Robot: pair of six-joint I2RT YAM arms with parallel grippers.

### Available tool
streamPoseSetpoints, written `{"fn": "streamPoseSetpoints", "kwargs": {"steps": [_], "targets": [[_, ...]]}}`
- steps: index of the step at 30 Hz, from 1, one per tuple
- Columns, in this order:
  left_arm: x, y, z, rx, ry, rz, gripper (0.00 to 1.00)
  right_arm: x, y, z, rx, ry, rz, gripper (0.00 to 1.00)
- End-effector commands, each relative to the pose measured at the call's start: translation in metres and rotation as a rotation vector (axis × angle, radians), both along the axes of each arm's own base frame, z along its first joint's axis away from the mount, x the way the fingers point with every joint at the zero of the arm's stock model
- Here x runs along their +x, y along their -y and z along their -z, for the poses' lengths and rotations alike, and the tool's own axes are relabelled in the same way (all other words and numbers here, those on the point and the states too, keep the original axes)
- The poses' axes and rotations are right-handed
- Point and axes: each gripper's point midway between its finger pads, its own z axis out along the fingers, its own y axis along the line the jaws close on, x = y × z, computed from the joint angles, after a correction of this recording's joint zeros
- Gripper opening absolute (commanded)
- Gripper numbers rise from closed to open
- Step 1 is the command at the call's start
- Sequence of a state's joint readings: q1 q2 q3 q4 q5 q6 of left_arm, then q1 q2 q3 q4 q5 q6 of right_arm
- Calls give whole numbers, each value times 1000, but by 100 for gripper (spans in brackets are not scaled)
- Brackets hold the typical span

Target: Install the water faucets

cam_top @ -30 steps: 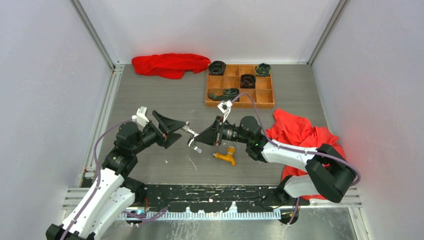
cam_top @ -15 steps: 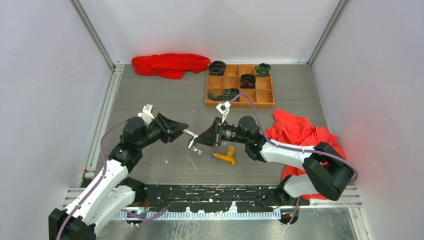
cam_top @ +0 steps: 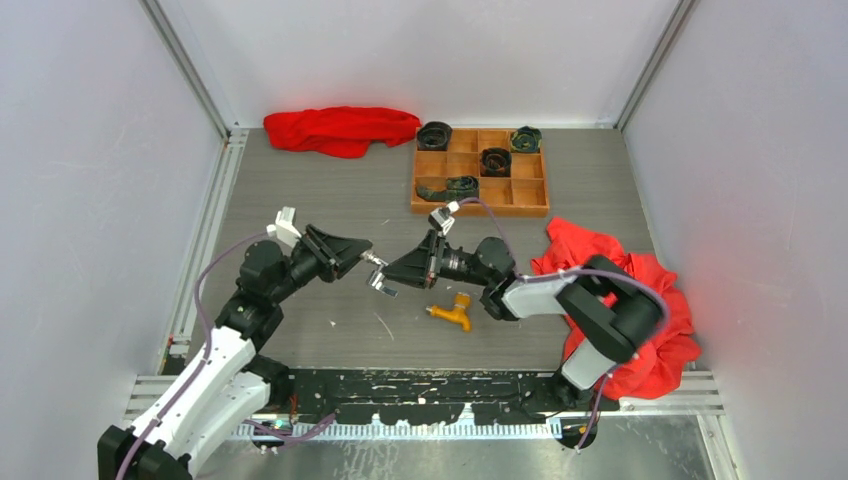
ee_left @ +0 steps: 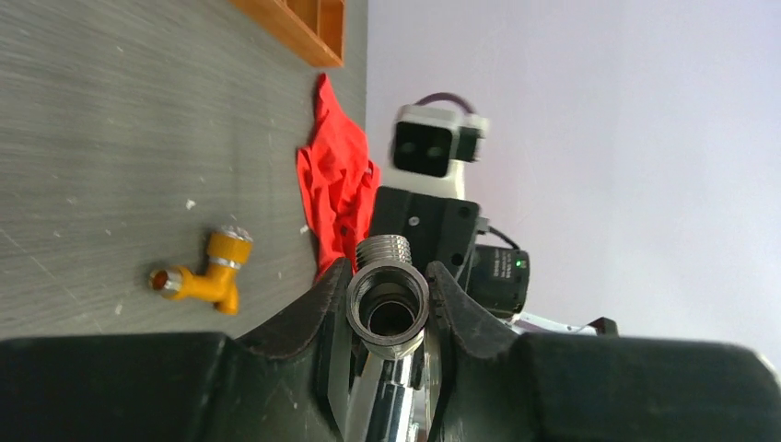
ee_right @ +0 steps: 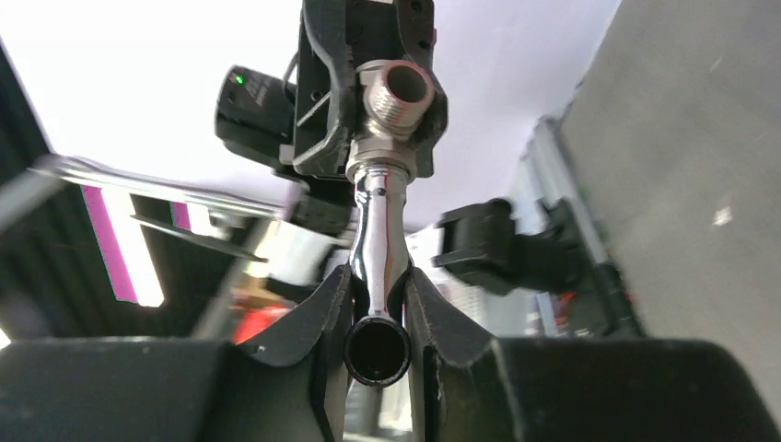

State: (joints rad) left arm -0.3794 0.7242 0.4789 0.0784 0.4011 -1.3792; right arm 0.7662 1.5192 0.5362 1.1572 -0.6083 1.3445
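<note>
Grey worktop [cam_top: 300,190], white-walled enclosure.
Red cloths: one at the far edge [cam_top: 340,130], one beside the right arm [cam_top: 640,290].
Wooden tray [cam_top: 480,210], far side, holding dark rolled items.
Left gripper [cam_top: 367,258] and right gripper [cam_top: 395,272]: tip to tip above mid-worktop, each clenched on an opposite end of the silver faucet [ee_left: 388,302], probably to brace it for a hand-over or a turn.
Orange faucet [cam_top: 452,312]: lying loose on the worktop near them, not yet handled.

Two faucets [cam_top: 451,312], two red cloths [cam_top: 340,128], one tray [cam_top: 480,210], four dark rolls [cam_top: 495,160].
</note>
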Motion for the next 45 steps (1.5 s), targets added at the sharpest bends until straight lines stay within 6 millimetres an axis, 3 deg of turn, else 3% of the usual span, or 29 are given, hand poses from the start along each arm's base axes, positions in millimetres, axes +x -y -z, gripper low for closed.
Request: {"fn": "streamPoseSetpoints", "kwargs": {"steps": [1, 3, 6, 10, 11, 19, 22, 23, 25, 28, 32, 37, 42, 45], "targets": [[4, -11, -14, -11, 140, -78, 0, -10, 17, -75, 378, -305, -178, 1], [4, -16, -14, -13, 145, -107, 0, -8, 19, -79, 392, -303, -169, 5], [5, -22, -14, -18, 131, -143, 0, -6, 23, -83, 398, -274, -147, 57], [5, -27, -14, -25, 96, -178, 0, -5, 25, -63, 347, -313, -130, 81], [5, -27, -15, -25, 94, -179, 0, -7, 26, -57, 329, -323, -132, 98], [5, -26, -24, -5, 44, -176, 0, -9, 44, -6, 68, -223, -30, 100], [6, -26, -25, 3, 15, -174, 0, 5, 48, 15, -176, -64, 82, 100], [6, -25, -25, 5, -1, -175, 0, 10, 54, 31, -320, -1, 125, 100], [6, -23, -24, -9, -43, -167, 0, 28, 69, 27, -545, 288, 274, 100], [7, -18, -24, -29, -85, -144, 0, 46, 92, 3, -757, 709, 471, 100], [7, -17, -21, 13, -131, -136, 0, 34, 88, -26, -814, 1180, 524, 100], [9, -15, -23, 31, -130, -130, 0, 24, 84, -33, -876, 1536, 490, 100], [10, -13, -21, 28, -132, -116, 0, 6, 80, -20, -846, 1890, 469, 100], [10, -12, -23, 24, -129, -110, 0, 14, 80, -13, -939, 1967, 476, 100]]}}
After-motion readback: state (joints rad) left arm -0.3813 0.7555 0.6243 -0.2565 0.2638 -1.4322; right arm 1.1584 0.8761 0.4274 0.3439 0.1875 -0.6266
